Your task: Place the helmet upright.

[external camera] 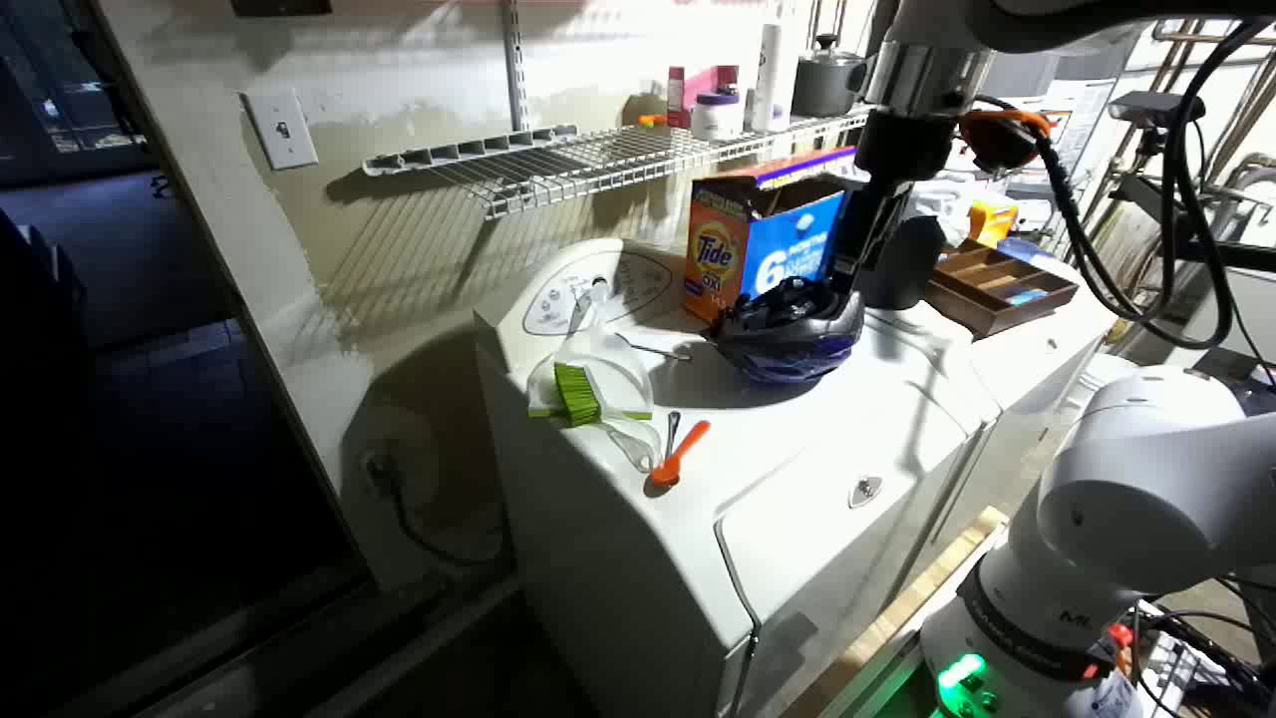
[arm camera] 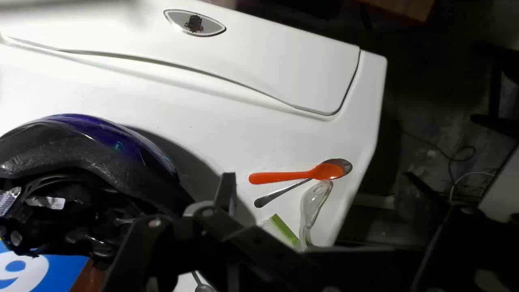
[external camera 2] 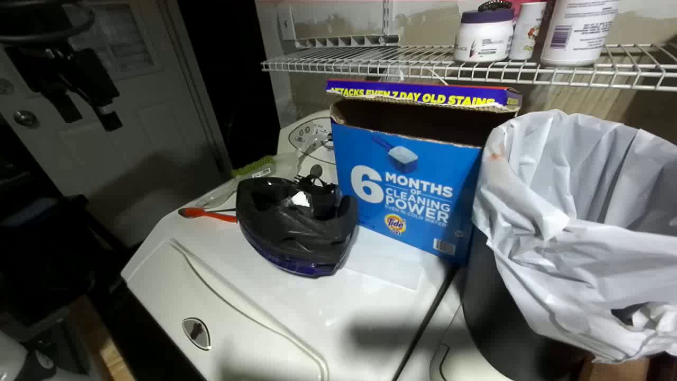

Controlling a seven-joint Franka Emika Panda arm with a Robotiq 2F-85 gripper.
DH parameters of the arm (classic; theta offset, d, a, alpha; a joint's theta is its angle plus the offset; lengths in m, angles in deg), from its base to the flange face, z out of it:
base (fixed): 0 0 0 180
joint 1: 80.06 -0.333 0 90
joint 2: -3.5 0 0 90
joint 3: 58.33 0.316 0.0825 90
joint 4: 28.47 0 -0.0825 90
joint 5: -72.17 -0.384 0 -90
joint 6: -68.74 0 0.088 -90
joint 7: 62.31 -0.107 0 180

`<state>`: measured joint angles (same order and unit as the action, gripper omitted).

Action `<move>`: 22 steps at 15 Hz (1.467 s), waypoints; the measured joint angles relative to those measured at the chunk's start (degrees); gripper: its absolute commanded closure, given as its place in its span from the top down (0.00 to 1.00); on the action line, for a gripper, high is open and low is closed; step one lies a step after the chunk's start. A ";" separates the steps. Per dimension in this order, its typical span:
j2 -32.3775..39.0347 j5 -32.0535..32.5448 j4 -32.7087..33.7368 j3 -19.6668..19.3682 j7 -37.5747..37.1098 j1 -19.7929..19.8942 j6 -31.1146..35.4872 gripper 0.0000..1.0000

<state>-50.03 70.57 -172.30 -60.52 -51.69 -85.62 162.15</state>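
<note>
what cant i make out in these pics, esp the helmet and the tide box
Helmet: one side cut off by the left edge of the wrist view.
Helmet's underside: hidden by its own shell in both exterior views.
Tide box: its walls hide the inside bottom in both exterior views.
Trash bag: cut off by an exterior view's right edge.
Control panel: lettering too small to read in both exterior views.

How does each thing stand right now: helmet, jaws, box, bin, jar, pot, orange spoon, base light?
Helmet: upside down, opening facing up
Jaws: parted, holding nothing
Tide box: upright, top open
Bin: open, lined with white bag
Jar: purple lid on
Pot: lidded
Orange spoon: lying on a metal spoon
Base light: lit green
</note>
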 measured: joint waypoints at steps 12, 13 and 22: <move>10.38 5.66 -1.07 -1.99 -9.39 10.32 14.53 1.00; 12.70 6.30 -1.30 -2.01 -11.13 11.78 17.56 1.00; 26.90 13.77 -0.64 4.15 -37.59 19.36 26.30 1.00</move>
<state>-23.13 84.35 -172.94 -56.37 -89.28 -66.26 188.45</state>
